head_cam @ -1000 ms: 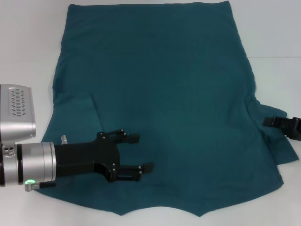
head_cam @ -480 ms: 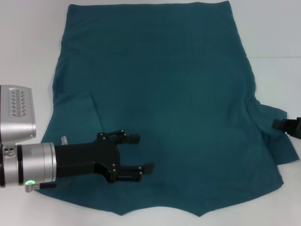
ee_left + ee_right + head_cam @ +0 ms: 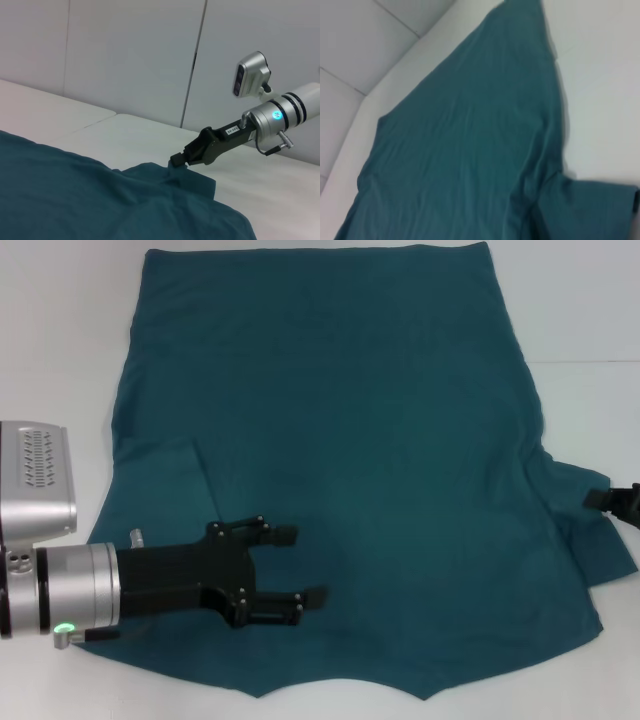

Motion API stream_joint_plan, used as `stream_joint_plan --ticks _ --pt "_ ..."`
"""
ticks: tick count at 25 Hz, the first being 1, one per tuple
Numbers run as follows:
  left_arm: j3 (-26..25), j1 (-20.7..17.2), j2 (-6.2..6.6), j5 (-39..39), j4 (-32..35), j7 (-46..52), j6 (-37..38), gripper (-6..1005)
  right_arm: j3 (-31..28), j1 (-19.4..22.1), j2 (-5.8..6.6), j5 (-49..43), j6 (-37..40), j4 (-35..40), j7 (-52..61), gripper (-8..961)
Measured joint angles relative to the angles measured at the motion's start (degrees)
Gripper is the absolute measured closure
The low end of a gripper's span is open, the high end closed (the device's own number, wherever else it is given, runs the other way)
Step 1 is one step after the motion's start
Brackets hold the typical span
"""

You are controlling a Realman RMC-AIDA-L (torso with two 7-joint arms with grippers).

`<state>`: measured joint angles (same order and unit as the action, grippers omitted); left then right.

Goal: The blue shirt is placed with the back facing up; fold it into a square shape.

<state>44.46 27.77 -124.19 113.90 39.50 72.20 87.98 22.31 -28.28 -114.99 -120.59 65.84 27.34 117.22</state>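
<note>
Head view, shirt: the blue shirt lies flat on the white table. Its long way runs from near the robot to far away. The straight bottom edge is at the far end. The neck end, with a curved dip, is close to the robot.
Head view, left tool: the left gripper is over the near left part of the shirt. Its two fingers are spread apart with a gap between them. Nothing is in the gap. I cannot tell if it touches the cloth.
Head view, right tool: the right gripper peeks in at the right edge, at the tip of the right sleeve. Only a bit of it shows here.
Head view, room: bare table shows on the left, the right and the far side of the shirt.

Left wrist view, shirt: the shirt fills the low part, with soft folds.
Left wrist view, right tool: the right gripper is pinched closed on a raised bit of sleeve edge.
Left wrist view, room: white table lies past the cloth, then a wall.

Right wrist view, shirt: the shirt stretches away, with the sleeve closest.
Right wrist view, room: white table lies beside the shirt's edge.
</note>
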Motion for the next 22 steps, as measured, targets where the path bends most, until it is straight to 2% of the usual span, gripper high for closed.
stream_joint_plan --ticks 7,15,22 --pt "0.01 0.0 0.0 -0.24 -0.26 0.12 0.0 112 -0.08 0.84 -0.09 6.68 -4.27 -0.2 -5.65 933" --pt "-0.15 0.0 -0.09 -0.42 -1.11 0.2 0.0 112 0.61 -0.08 2.08 7.15 -6.7 -0.24 -6.54 913" --pt "-0.6 0.0 -0.09 -0.44 -1.2 0.22 0.0 112 4.85 -1.79 2.85 6.82 -6.9 0.59 -7.36 895"
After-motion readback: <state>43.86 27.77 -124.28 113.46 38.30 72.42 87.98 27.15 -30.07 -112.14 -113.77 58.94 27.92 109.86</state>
